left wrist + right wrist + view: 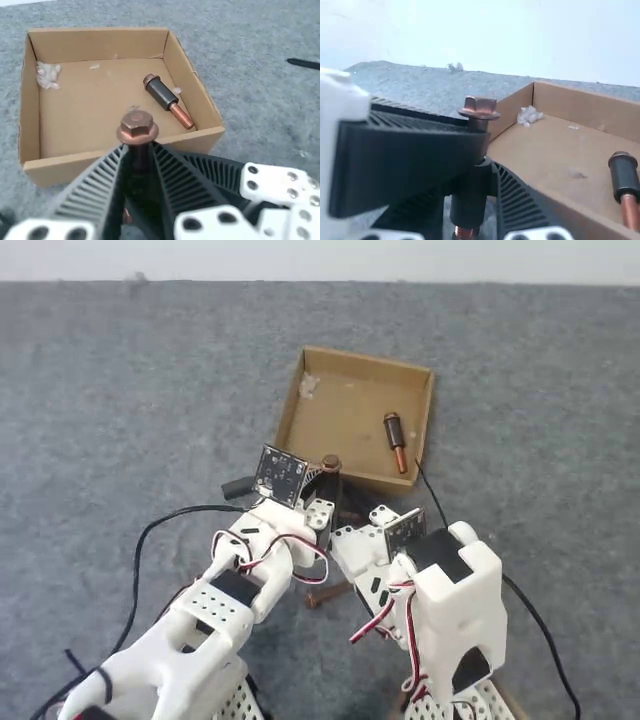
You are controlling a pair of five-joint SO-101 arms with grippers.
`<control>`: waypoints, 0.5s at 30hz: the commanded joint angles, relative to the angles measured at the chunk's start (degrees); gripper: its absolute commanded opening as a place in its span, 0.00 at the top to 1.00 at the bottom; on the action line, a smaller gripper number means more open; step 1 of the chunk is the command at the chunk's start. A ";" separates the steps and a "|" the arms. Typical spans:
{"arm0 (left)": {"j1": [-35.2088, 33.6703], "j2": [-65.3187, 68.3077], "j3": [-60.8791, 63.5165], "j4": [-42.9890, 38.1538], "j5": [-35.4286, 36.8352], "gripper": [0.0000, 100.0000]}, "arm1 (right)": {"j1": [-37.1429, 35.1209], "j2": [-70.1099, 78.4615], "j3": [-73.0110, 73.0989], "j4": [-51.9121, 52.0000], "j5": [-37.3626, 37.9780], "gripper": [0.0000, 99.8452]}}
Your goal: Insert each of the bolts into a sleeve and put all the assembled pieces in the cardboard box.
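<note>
A copper bolt [137, 128] stands upright in a black sleeve [470, 195], just short of the near wall of the cardboard box [340, 476]. My left gripper [136, 170] is shut on the bolt's shank, the hex head sticking out above its fingers. My right gripper [470, 210] grips the sleeve lower down, and the bolt's threaded end [465, 232] shows below. In the high view both grippers meet at this piece [330, 472]. One assembled bolt and sleeve [396, 442] [167, 100] lies inside the box.
A loose copper bolt [325, 595] lies on the grey carpet between the two arms. A short black piece [237, 487] lies on the carpet to the left of the left gripper. A bit of white fluff [47, 74] sits in a far corner of the box.
</note>
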 commanded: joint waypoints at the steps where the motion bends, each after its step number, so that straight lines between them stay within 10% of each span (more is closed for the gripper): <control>1: -0.88 -0.44 -0.22 0.18 -0.44 0.99 | 2.24 -2.07 -1.32 -0.40 0.53 0.99; 8: -1.32 -0.44 -0.48 0.18 -0.53 0.97 | 2.24 -2.07 -1.32 -0.40 0.53 0.99; 15: -1.41 -0.62 -0.57 5.36 -0.35 0.68 | 2.24 -2.07 -1.32 -0.22 0.53 0.99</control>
